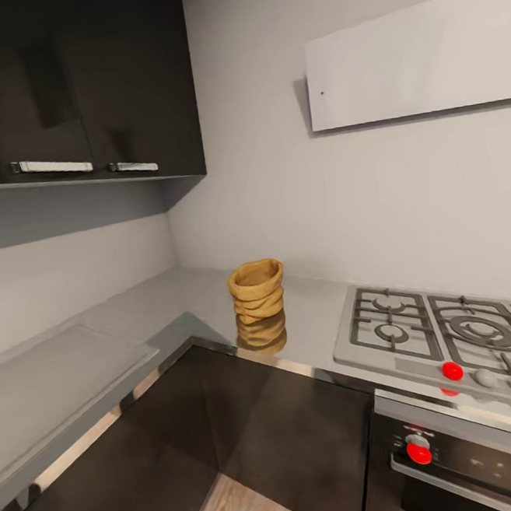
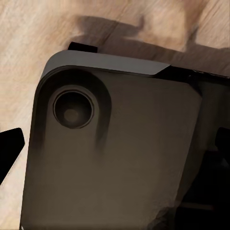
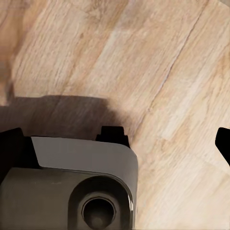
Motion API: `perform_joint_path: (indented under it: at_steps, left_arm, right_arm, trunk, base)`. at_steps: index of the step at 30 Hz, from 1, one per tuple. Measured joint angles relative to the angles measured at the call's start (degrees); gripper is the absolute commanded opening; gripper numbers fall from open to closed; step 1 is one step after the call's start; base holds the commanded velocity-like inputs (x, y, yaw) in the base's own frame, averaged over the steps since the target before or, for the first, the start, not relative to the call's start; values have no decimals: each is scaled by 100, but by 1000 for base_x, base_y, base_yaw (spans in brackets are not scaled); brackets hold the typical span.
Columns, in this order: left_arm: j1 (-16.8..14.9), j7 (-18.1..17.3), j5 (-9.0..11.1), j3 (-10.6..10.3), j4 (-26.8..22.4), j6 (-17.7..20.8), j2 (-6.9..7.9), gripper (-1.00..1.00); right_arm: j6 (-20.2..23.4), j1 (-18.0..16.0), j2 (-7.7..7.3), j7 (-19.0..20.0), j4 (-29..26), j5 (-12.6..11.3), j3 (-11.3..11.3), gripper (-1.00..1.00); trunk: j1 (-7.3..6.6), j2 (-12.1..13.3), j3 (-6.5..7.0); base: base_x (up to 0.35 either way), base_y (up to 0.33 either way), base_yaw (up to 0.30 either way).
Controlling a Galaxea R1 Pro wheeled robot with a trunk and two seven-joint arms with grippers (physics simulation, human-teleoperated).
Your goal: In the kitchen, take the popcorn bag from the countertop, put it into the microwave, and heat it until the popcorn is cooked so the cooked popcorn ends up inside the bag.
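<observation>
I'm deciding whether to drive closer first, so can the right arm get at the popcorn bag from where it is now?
Probably not yet. The popcorn bag stands upright near the countertop's inner corner, left of the gas hob, with nothing crowding it. But the right wrist view looks down at the wooden floor, so that arm seems to hang low, away from it.

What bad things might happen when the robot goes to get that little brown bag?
The popcorn bag stands near the countertop's front edge, so a clumsy nudge might tip it onto the wood floor. It also looks soft and crumpled, so a hard squeeze could crush it. The gas hob sits close beside it, and an arm might bump its red knob.
</observation>
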Motion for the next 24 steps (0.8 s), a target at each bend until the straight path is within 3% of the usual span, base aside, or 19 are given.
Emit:
perform_joint_path:
  at_steps: [15, 24]
  left_arm:
    - [0, 0, 0, 4, 0, 0, 0, 100]
    - [0, -1, -3, -2, 0, 0, 0, 100]
  right_arm:
    - [0, 0, 0, 0, 0, 0, 0, 100]
    - [7, 1, 8, -2, 0, 0, 0, 100]
  trunk:
    - [0, 0, 0]
    - [0, 0, 35]
  base:
    - [0, 239, -3]
    - [0, 83, -191]
